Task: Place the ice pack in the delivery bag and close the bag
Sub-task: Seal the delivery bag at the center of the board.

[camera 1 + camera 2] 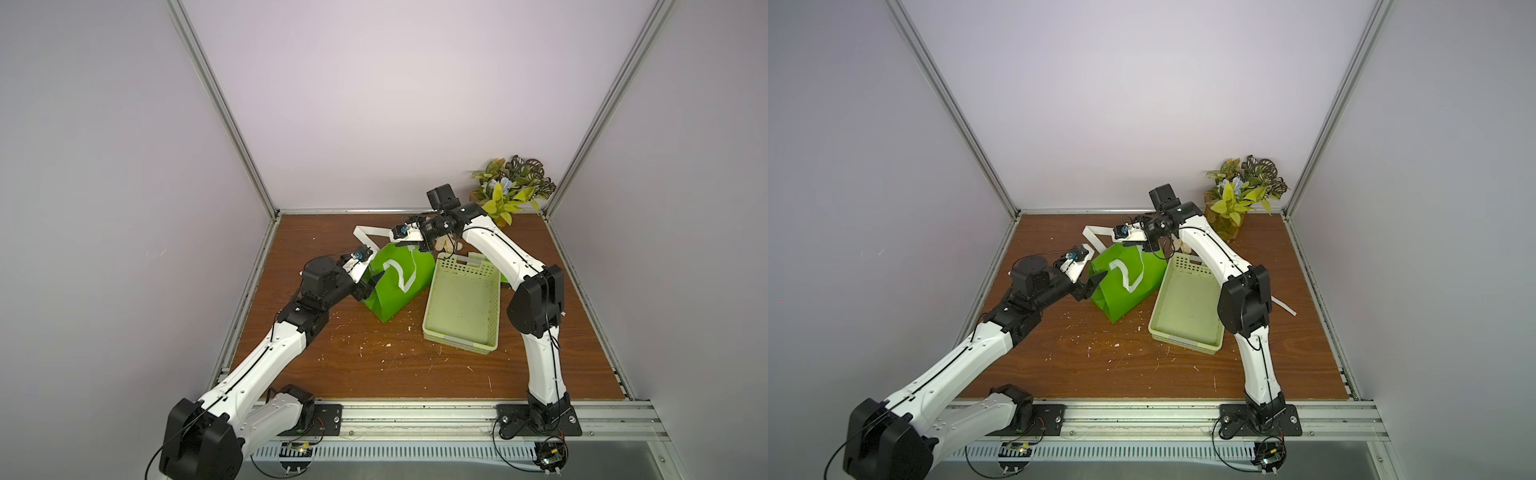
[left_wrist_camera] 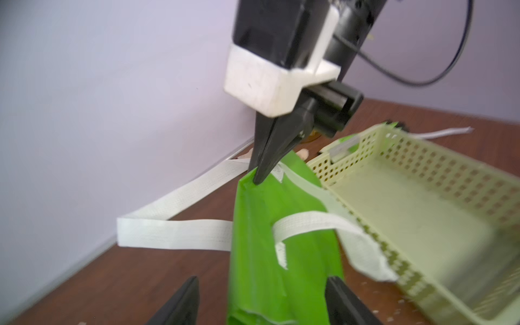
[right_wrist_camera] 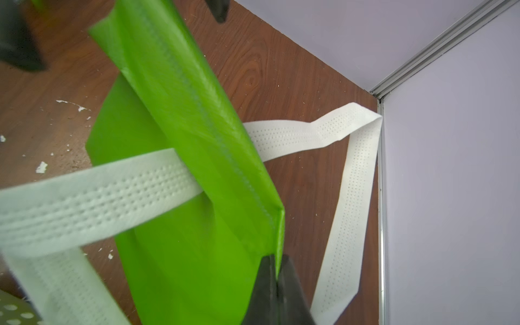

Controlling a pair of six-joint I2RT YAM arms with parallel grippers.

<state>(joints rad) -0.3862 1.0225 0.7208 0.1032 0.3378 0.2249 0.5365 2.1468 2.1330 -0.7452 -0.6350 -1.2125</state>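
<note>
The bright green delivery bag (image 1: 395, 286) (image 1: 1125, 286) stands on the wooden table with its top edge pressed flat and a white strap handle curling over its side. My right gripper (image 3: 277, 260) (image 1: 424, 249) is shut on the far corner of the bag's top edge (image 2: 247, 183). My left gripper (image 2: 264, 281) (image 1: 1091, 286) is open, with its fingers (image 2: 185, 298) on either side of the bag's near end, not touching it. A white strap handle (image 3: 351, 168) trails toward the back wall. The ice pack is out of view.
A pale green perforated basket (image 1: 457, 343) (image 1: 1183, 343) (image 2: 422, 157) sits empty right beside the bag. A potted plant (image 1: 511, 191) stands in the back right corner. A small beige thing (image 1: 449, 245) lies behind the basket. White crumbs dot the table.
</note>
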